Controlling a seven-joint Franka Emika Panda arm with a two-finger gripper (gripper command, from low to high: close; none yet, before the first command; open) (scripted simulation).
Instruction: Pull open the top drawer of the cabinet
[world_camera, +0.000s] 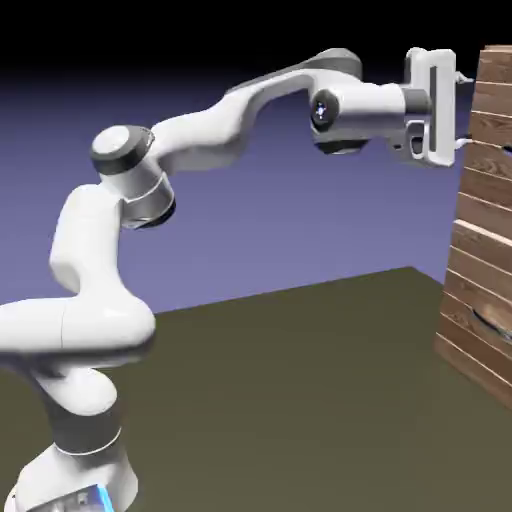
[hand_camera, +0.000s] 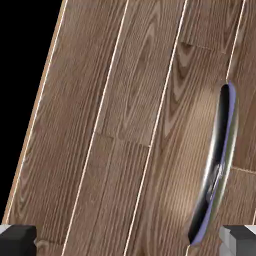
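The cabinet (world_camera: 478, 262) of reddish-brown horizontal planks stands at the exterior view's right edge. My gripper (world_camera: 464, 109) is held level at the top drawer (world_camera: 493, 98), its fingertips almost touching the drawer front. The jaws stand wide open with nothing held. In the hand view the drawer's planks (hand_camera: 125, 125) fill the picture. The drawer's dark glossy handle (hand_camera: 217, 167) runs lengthwise right of the middle. Its lower end reaches down close to the right fingertip (hand_camera: 241, 241), and the left fingertip (hand_camera: 17, 240) sits far off at the other corner. The handle is not between closed fingers.
Lower on the cabinet, a second plank front carries a curved dark handle (world_camera: 490, 322). The brown table (world_camera: 300, 400) stretches from the robot's base to the cabinet's foot. The arm's elbow (world_camera: 125, 155) rises high at the left.
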